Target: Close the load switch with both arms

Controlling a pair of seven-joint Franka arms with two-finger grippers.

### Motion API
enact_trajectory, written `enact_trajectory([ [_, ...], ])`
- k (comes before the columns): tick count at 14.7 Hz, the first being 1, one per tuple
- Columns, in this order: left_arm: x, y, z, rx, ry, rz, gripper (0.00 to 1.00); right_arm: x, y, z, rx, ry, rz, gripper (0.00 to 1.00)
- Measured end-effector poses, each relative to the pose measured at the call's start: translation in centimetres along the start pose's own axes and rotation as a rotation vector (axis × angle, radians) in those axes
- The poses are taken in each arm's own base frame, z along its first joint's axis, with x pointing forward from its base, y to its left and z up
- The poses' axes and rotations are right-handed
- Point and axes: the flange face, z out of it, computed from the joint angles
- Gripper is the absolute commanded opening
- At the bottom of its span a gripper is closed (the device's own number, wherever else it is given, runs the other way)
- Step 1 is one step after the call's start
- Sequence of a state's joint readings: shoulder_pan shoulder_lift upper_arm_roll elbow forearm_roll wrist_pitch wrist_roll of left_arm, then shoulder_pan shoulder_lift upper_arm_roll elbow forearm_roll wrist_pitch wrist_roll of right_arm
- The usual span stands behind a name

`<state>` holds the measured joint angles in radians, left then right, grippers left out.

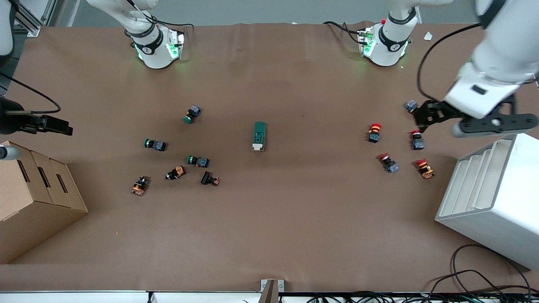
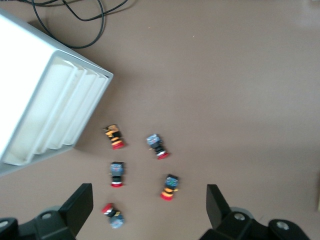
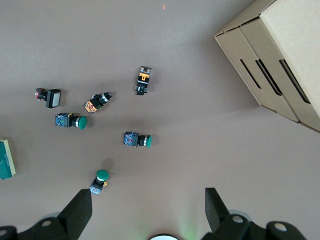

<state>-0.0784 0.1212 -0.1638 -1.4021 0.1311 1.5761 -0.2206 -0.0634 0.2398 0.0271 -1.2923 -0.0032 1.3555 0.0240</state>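
Both end effectors gape wide; load switch [image 1: 259, 136] lies lengthwise, cream toggle nearest the front camera.

Front cam: high, across the table [image 1: 269, 235], facing both bases, whole tabletop in frame. Left wrist cam: looks straight down past the spread left claw [image 2: 150, 210], from well up, onto the red buttons [image 2: 169, 187] and white rack [image 2: 55, 100]. Right wrist cam: same down-look past the spread right claw [image 3: 149, 212], green buttons [image 3: 136, 140] and boxes [image 3: 280, 55] below. Front view shares both patches.
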Motion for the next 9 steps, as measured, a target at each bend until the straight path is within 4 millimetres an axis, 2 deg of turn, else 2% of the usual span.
enact_trajectory([
  [2,-0.2,-2.9,-0.5,0.002,-0.01,-0.003,1.0,-0.3,0.1,-0.7,0.0,0.005,0.002,1.0],
  [4,-0.6,-4.8,-0.7,0.002,-0.036,0.006,1.0,-0.3,0.1,-0.9,0.0,0.009,0.002,1.0],
  [9,-1.0,-7.2,-1.2,0.005,-0.042,0.029,1.0,-0.3,-0.2,-0.8,0.001,0.003,-0.003,1.0],
])
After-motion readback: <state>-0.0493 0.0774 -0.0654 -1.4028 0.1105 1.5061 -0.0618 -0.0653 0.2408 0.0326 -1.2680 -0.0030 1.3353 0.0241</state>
